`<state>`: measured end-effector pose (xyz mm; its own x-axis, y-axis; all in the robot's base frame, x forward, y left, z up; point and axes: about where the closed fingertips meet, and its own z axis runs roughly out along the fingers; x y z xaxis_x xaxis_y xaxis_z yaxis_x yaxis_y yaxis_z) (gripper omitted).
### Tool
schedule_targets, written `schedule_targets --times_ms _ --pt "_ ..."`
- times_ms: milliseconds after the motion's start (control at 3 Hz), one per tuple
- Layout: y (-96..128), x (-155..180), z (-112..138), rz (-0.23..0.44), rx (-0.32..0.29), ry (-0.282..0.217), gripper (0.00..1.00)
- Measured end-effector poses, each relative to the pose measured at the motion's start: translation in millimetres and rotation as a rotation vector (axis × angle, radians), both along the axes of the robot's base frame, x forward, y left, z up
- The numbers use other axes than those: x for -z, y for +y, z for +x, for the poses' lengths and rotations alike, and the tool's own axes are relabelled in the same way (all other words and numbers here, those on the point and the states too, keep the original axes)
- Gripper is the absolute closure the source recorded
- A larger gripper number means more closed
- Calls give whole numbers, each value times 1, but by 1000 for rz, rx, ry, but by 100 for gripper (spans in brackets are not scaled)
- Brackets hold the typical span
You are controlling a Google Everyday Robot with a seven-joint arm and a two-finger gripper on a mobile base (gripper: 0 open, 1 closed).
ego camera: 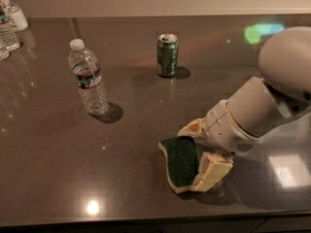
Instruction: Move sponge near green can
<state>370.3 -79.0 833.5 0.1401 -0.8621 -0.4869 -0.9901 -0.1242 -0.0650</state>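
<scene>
The sponge [177, 161], dark green on top with pale yellow foam, lies on the dark table near the front edge, right of centre. My gripper [193, 155] reaches in from the right. Its cream fingers [212, 173] are closed in on the sponge's right end, one on the far side and one on the near side, both touching it. The green can [167, 55] stands upright further back, well apart from the sponge.
A clear water bottle [89, 79] with a white cap stands at the left. More bottles [8, 25] stand at the far left corner. The table's front edge [146, 222] runs just below the sponge. My white arm [277, 91] fills the right side.
</scene>
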Motion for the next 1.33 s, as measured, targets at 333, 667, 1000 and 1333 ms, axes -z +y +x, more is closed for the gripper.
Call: schedule_targets --times_ms 333,667,1000,1333 --pt "-8 -20 27 -14 55 -20 87" --pt "-24 -40 68 -15 142 -38 100" --pt "-33 -54 93 -12 194 -50 100" --pt "-48 -63 140 -19 280 -88 100"
